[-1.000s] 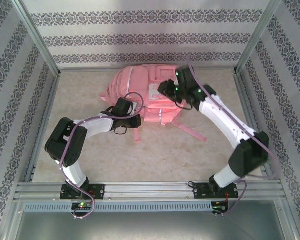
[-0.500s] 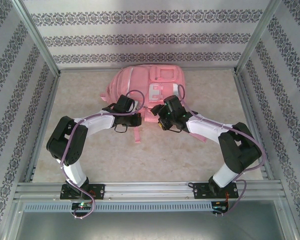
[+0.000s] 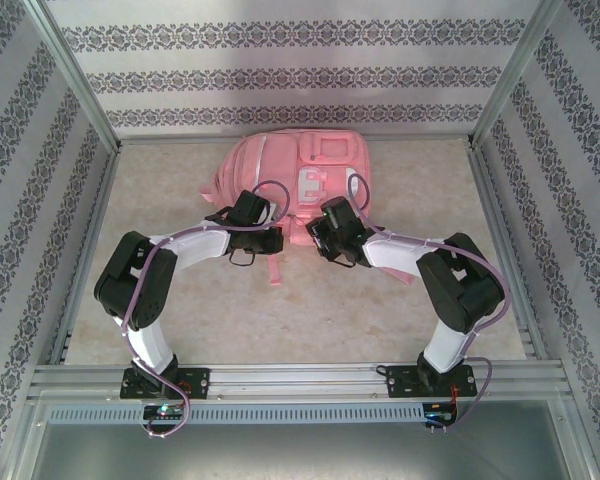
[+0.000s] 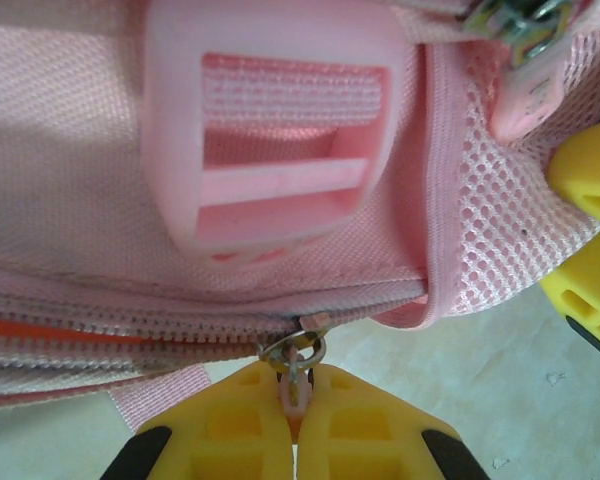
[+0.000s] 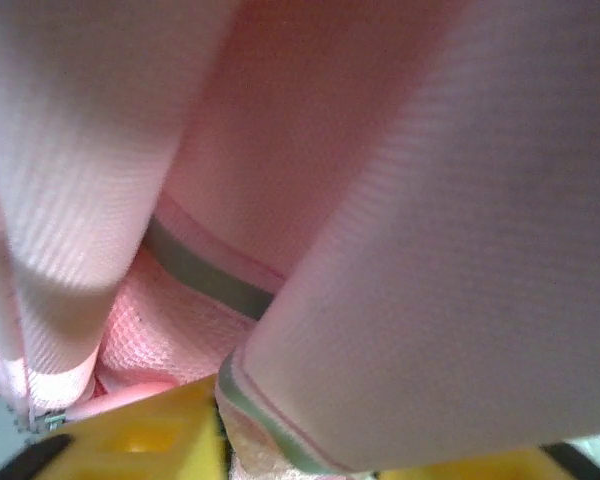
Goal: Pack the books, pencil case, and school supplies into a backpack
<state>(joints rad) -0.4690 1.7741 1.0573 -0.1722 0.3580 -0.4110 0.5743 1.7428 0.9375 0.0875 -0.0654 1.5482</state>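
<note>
Large pink fabric backpack (image 3: 298, 165) flat at the far centre of the table (image 3: 310, 310). Left gripper (image 4: 295, 400) clamped shut on the small pink zip pull (image 4: 294, 378) at the bag's near edge. Sliver of orange along the zip line to the left, so likely not fully closed. Right gripper (image 3: 318, 222) down from the bag's upper part a second ago to its near edge, close beside the left one. Yellow fingers (image 5: 130, 440) partway closed about a fold of pink fabric. Firm pinch or not, impossible to tell. Probably bracing the bag for a zip pull, with packing seemingly near its end.
</note>
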